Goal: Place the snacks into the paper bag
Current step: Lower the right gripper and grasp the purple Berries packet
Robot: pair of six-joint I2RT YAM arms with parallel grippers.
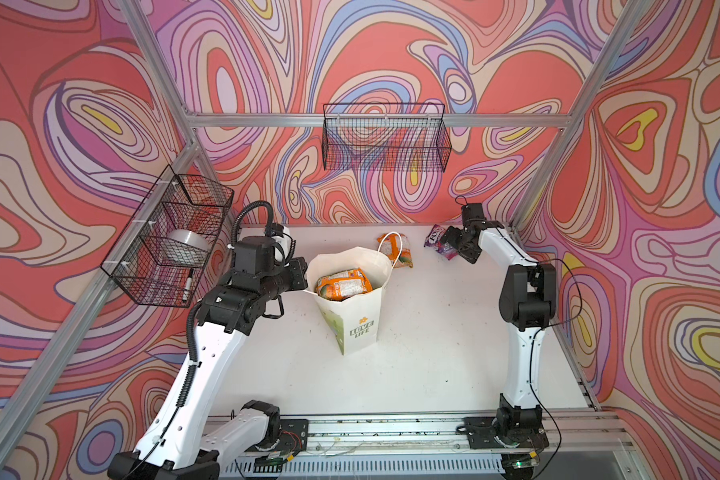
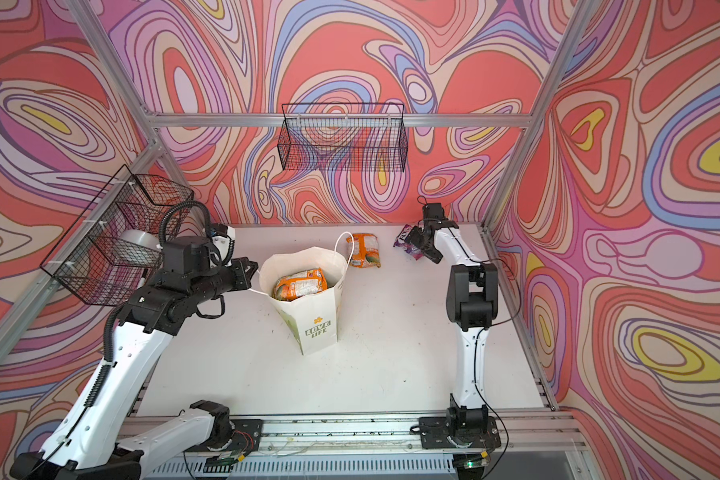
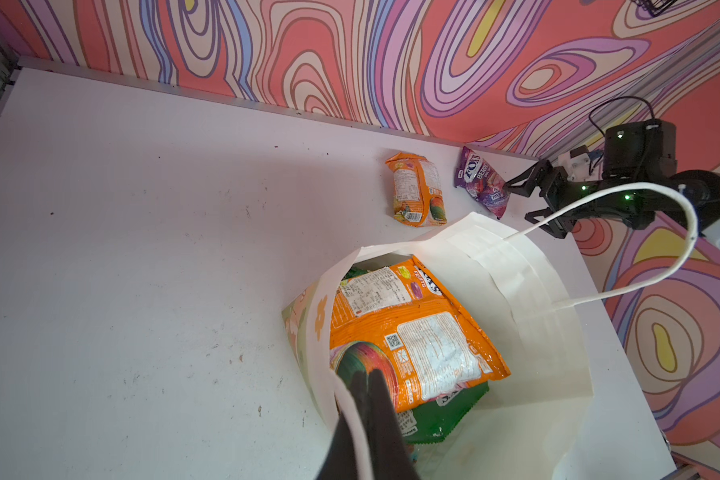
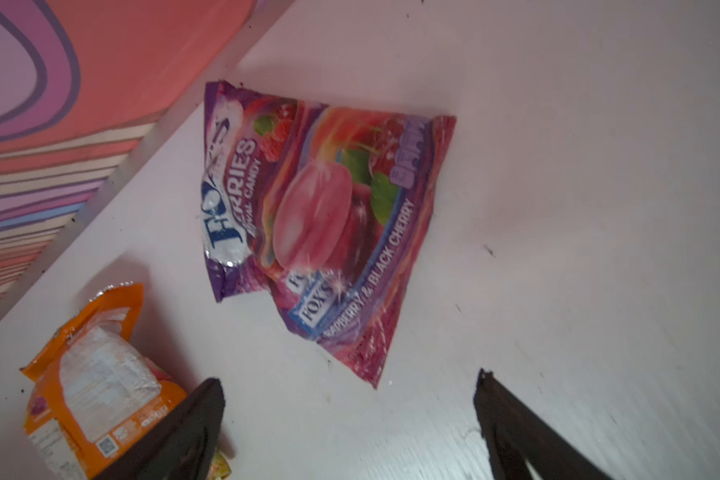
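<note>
With the paper bag [image 1: 356,328] held by the left tool [image 3: 367,374], shut on its near handle [image 3: 352,419], the wide-open, empty right tool [image 4: 346,379] is to be lowered over the purple pouch [image 4: 321,216], on the table [image 1: 433,353] at 2 o'clock from the bag, and closed across its middle.

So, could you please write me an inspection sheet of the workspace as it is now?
Surface: white table, small dark specks.
Job's things: paper bag upright, open, snacks inside; orange pouch and purple pouch lie on the table behind it.
Clutter: side wire basket holds tape roll and marker.
Grippers: left gripper shut on the bag's handle; right gripper open, close to the purple pouch.
Cables: black cable loops off the right arm.
Surroundings: patterned walls, aluminium frame, second wire basket on back wall.
</note>
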